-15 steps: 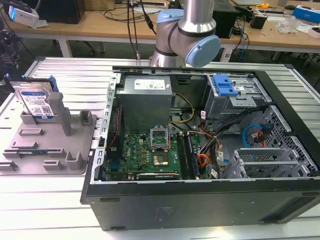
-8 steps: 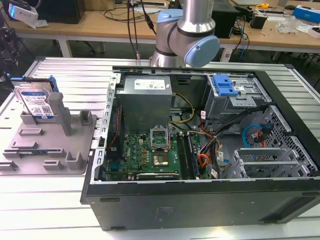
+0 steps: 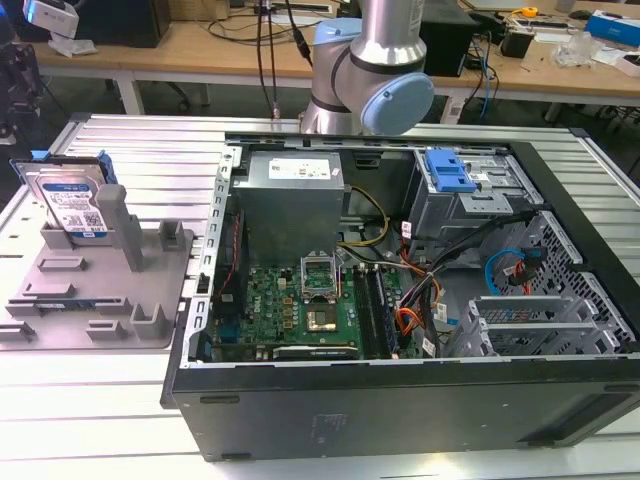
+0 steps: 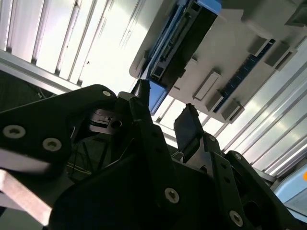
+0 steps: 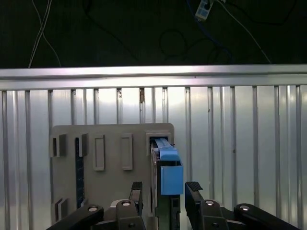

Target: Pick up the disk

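Keeping the end effector (image 5: 165,194) released and empty, lining up either side of the disk (image 5: 169,175). Standing it on edge at a corner of the grey fixture (image 3: 100,300), near the bench (image 3: 130,140) edge. Showing silver casing, white-and-blue label, blue rails. Probably handling stiff, weighty and shock-shy; favouring a pinch across the flat faces.

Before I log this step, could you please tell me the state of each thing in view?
disk: standing on edge in the grey fixture, not gripped.
gripper: fingers open, holding nothing.
computer case: lying flat, side open, insides exposed.
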Action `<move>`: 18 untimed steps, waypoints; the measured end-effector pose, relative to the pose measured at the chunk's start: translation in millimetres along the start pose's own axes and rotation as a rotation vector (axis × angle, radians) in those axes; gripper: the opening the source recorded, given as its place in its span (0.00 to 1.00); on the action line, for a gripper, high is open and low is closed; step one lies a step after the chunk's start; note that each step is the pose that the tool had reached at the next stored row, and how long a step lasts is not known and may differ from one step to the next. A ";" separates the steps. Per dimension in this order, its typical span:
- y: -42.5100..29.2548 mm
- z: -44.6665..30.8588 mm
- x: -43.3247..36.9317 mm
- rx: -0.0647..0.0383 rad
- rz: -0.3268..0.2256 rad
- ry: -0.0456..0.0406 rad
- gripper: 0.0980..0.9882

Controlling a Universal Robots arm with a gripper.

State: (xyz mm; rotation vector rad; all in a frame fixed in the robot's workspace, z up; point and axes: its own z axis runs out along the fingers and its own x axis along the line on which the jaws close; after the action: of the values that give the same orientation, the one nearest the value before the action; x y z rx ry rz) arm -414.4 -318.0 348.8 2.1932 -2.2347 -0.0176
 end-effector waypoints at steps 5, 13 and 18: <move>0.0 0.0 -0.2 0.000 0.000 0.0007 0.43; 0.0 9.2 -5.3 0.000 0.000 0.0008 0.43; 0.1 12.9 -5.4 0.000 0.000 0.0011 0.43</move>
State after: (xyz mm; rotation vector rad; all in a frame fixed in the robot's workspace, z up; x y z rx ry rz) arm -414.6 -312.6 335.9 2.1926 -2.2340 -0.0165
